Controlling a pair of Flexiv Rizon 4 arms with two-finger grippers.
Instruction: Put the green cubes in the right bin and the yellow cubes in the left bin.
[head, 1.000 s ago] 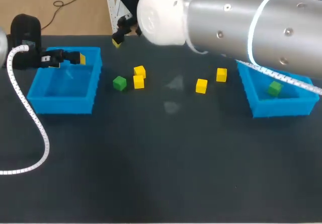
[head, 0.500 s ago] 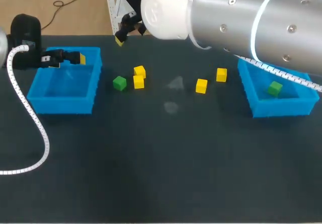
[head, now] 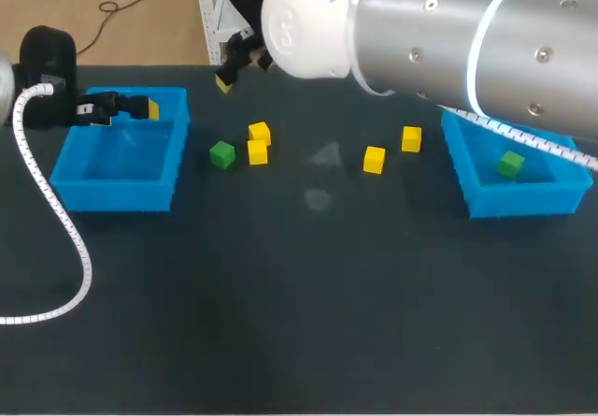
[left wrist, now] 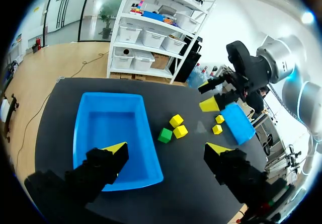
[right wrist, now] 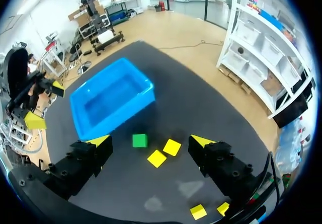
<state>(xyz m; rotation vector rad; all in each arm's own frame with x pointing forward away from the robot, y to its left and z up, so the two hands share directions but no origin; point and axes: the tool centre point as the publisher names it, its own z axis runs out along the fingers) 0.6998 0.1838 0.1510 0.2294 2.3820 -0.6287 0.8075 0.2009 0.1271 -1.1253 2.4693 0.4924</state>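
Over the left bin's [head: 120, 194] far rim, left jaws are hanging wide apart, empty. Likewise apart and empty, right jaws are hovering near the desk's [head: 299, 322] far edge. One green cube [head: 221, 154] and four yellow cubes [head: 257, 151] are lying on the desk; a second green cube [head: 510, 164] is sitting in the right bin [head: 523, 203].

Left bin [head: 112, 194] and right bin [head: 519, 201]: bright blue; table [head: 280, 322]: black. Yellow cubes [head: 260, 134] [head: 257, 152] [head: 374, 160] [head: 411, 138]: four, plain; green cubes [head: 221, 154] [head: 510, 164]: two, plain. My right arm [head: 448, 33]: silver-grey with a white joint and a pale band.
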